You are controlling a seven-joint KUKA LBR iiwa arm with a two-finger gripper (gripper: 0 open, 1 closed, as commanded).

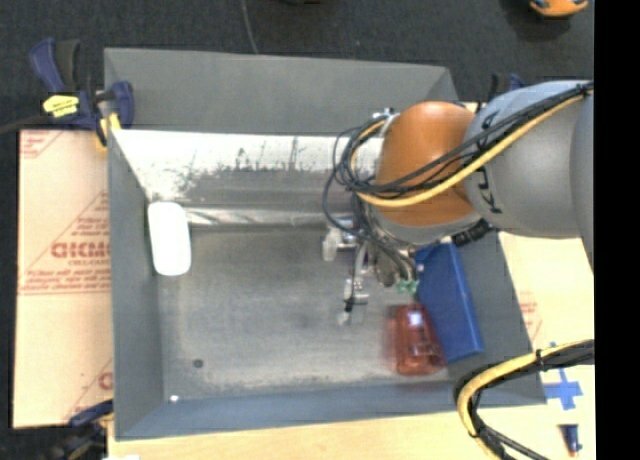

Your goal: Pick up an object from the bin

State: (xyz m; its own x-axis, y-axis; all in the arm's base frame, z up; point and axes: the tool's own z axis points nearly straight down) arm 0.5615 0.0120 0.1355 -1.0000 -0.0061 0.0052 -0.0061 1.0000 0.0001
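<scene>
My gripper (348,310) hangs over bare floor at the middle of the bin (135,278); I cannot tell whether it is open or closed. The nearest thing is the red clear piece (413,341), lower right, just beside the blue box (452,298). I'd shift right, centre over the red piece, and descend clear of the box. The white bar (169,238) lies far left.
</scene>
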